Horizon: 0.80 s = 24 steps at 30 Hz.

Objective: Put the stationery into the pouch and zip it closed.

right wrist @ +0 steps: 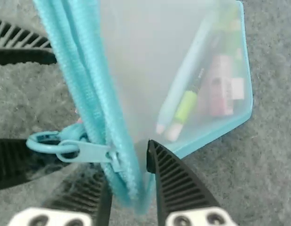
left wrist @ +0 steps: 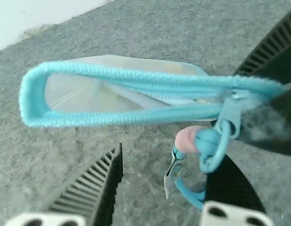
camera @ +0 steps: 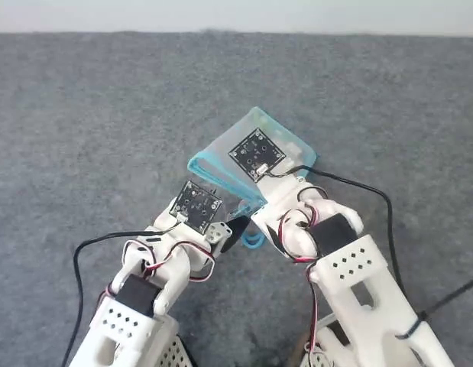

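**A:** What is the biggest thing here?

**B:** The grey carpeted table (camera: 83, 115). The pouch (camera: 219, 159) sits near its middle, and I will place everything else from it.

**A:** The arms?

**B:** Both come in from the pouch's zipper side. The right arm (camera: 358, 283) ends at the pouch. The left arm (camera: 144, 283) ends just beside its zipper corner.

**A:** And the pouch itself?

**B:** It is translucent with sky-blue trim. The two zipper tapes (left wrist: 112, 75) stand apart along most of the mouth, so the pouch is unzipped.

**A:** What is the right gripper doing?

**B:** The right gripper (right wrist: 129, 174) is clamped on the pouch's zipper edge, one finger on each face. It holds the end where the slider sits.

**A:** And the left one?

**B:** The left gripper (left wrist: 164, 162) has its jaws spread and grips nothing. It hangs just beside that same corner of the pouch, with the zipper's pull lying between its fingers. I cannot tell whether a finger touches the pull.

**A:** Where is the stationery?

**B:** Inside the pouch, visible through its wall, down toward the seam opposite the zipper. A pale blue pen (right wrist: 183, 80) and a green marker (right wrist: 187, 106) lie side by side. A pink block (right wrist: 220, 89) is next to them.

**A:** The small parts?

**B:** The slider (left wrist: 230, 110) is at the end of the pouch's mouth. A blue pull ring (left wrist: 213, 153) hangs from it. A pink bead (left wrist: 186, 140) touches the ring.
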### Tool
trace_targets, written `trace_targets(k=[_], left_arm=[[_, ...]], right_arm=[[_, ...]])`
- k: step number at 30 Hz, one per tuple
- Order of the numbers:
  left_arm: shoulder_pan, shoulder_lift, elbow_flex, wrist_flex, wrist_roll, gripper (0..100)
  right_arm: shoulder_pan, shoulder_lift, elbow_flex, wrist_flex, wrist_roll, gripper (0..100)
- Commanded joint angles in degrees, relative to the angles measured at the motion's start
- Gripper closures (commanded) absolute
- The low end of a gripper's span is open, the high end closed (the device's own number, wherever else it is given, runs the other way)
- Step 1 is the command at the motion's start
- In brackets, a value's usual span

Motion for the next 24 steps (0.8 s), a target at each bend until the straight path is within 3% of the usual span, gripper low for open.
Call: trace_targets(k=[1, 8, 14, 18, 24], left_arm=[[0.18, 0.26, 0.04, -3.78, -0.44, 73], [0.09, 0.26, 5.49, -14.33, -4.31, 84], [-0.09, 0.26, 5.67, -14.68, -5.1, 92], [-3.69, 0.18, 5.05, -14.51, -5.1, 99], [-8.79, 0.18, 4.18, -14.59, -5.19, 99]], right_arm=[[-1.19, 3.3, -0.26, -2.77, 0.7, 99.3], [-3.21, 10.15, -0.44, -6.29, 0.53, 99.3], [-2.86, 10.07, -0.7, -6.29, 0.7, 99.3], [-2.15, 10.15, -1.67, -5.32, 0.7, 99.3], [2.24, 10.15, -2.46, -4.53, 0.79, 99.3]])
